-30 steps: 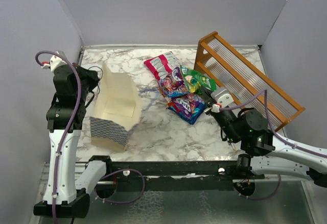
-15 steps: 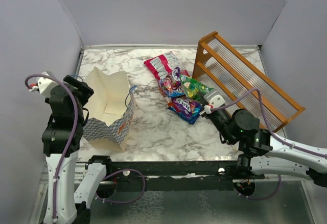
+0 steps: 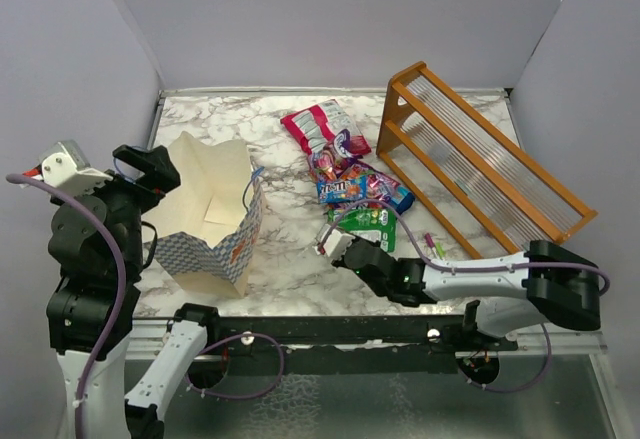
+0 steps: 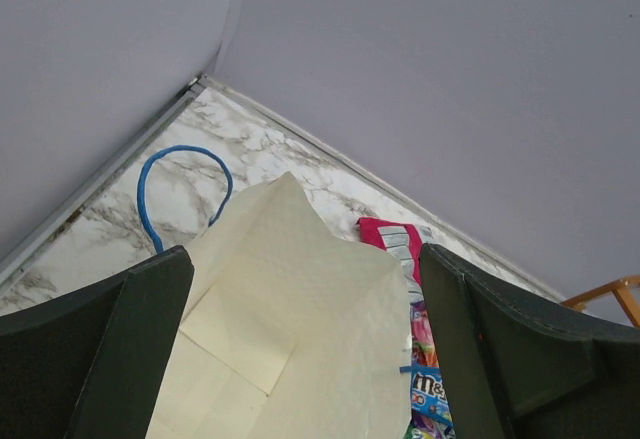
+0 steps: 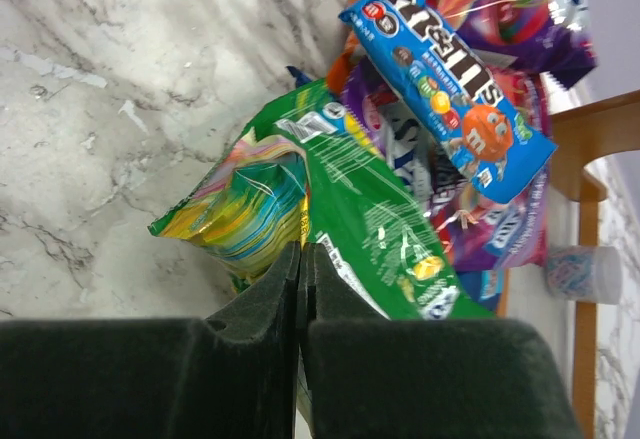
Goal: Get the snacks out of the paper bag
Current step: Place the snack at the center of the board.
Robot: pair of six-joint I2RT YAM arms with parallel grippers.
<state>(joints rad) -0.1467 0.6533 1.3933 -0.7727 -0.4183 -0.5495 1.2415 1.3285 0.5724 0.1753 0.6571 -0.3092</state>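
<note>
The paper bag [image 3: 215, 199], blue-and-white checkered outside and cream inside, stands open at the left; its cream inside [image 4: 290, 299] shows no packets. My left gripper [image 3: 150, 169] hangs open just left of its rim, its fingers wide apart [image 4: 305, 251] and touching nothing. The snacks lie in a heap on the marble: a pink-and-white packet [image 3: 315, 126], a blue packet [image 3: 345, 191] and purple ones [image 5: 540, 19]. My right gripper [image 3: 352, 239] is low at the front, shut [image 5: 301, 247] on the near edge of the green packet [image 5: 370, 219].
An orange wooden slatted rack [image 3: 480, 159] lies tilted at the right, close behind the heap. Two thin pens [image 3: 432, 246] rest by my right forearm. The bag's blue handle [image 4: 150, 184] loops toward the back-left corner. Grey walls stand on three sides.
My left gripper opened, let go of the bag and drew back to the left; the bag now stands upright. My right arm swung down and left, and the green packet came toward the front with it.
</note>
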